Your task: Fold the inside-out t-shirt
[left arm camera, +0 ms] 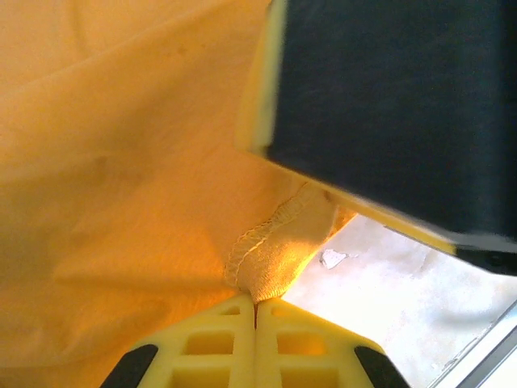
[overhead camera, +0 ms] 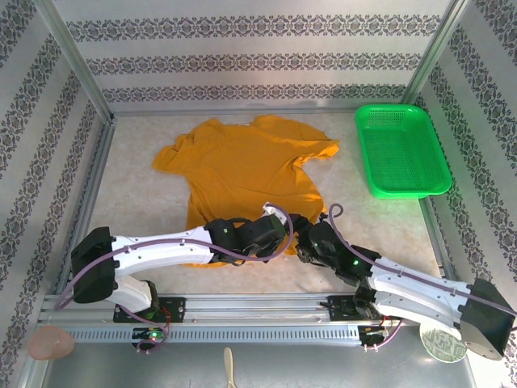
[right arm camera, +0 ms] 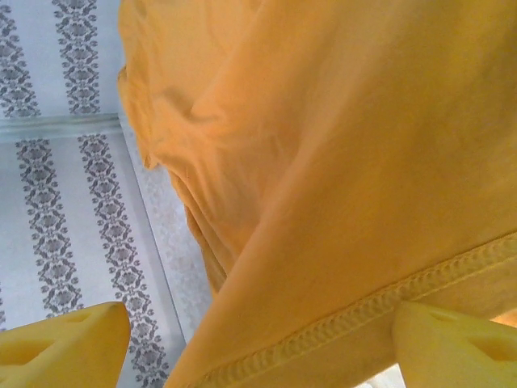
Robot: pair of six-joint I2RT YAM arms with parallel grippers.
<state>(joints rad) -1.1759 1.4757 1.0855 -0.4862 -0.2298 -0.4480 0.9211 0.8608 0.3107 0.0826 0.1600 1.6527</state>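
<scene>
Lying spread across the middle of the pale marbled counter (overhead camera: 133, 194), the mustard-orange short-sleeved cotton t-shirt (overhead camera: 242, 166) has its collar toward the far wall and its bottom hem toward the arms. One sleeve reaches out toward the green plastic mesh basket (overhead camera: 401, 149), which sits well apart in the far right corner. Both arms reach in over the near hem, their heads close beside each other. The left pincer (overhead camera: 273, 226) is closed tight. From its wrist I see the yellow fingertips (left arm camera: 230, 339) meeting, with a bunched fold of the stitched hem pinched between them and the cloth raised off the counter just there. The right pincer (overhead camera: 308, 238) stands wide open. From its wrist, its two yellow fingers (right arm camera: 69, 343) sit at either side, with the stitched hem running across the gap between them, clamped by neither as far as I can see.
</scene>
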